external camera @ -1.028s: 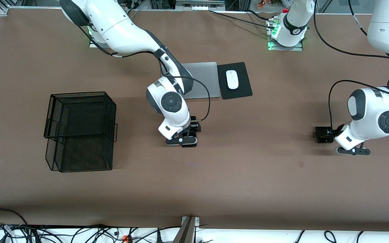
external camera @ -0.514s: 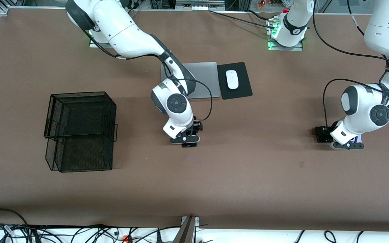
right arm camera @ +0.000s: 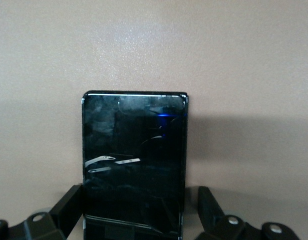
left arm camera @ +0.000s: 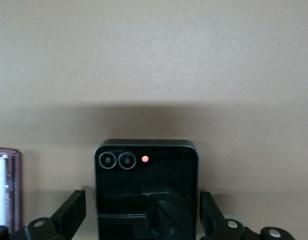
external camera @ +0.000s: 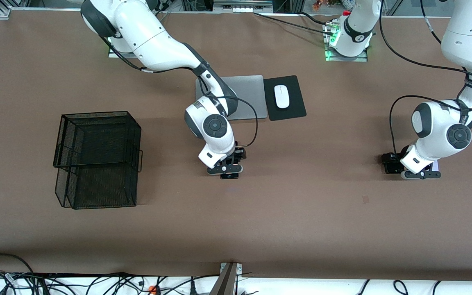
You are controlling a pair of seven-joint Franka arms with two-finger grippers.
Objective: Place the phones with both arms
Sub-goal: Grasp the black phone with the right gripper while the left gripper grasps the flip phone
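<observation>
A long slim black phone [right arm camera: 134, 145] lies flat on the brown table near its middle; only its end [external camera: 230, 176] shows under my right gripper [external camera: 224, 169]. My right gripper [right arm camera: 138, 195] is open, with a finger on each long side of it. Toward the left arm's end, a squarish black phone [left arm camera: 146, 185] with two lens rings lies between the open fingers of my left gripper [left arm camera: 142, 199]. Small gaps show on both sides. From the front, my left gripper [external camera: 420, 174] hides that phone. A lilac-white phone [external camera: 435, 165] lies right beside it, at the edge [left arm camera: 3, 187] of the left wrist view.
A black wire mesh basket [external camera: 96, 159] stands toward the right arm's end. A silver laptop [external camera: 248, 96] and a white mouse [external camera: 282, 96] on a black mat [external camera: 295, 108] lie farther from the front camera, partly under the right arm. Cables run along the table's near edge.
My left gripper has moved toward the right arm's end and away from the front camera, settling over the squarish black phone. My right gripper shifted slightly and stays over the slim phone.
</observation>
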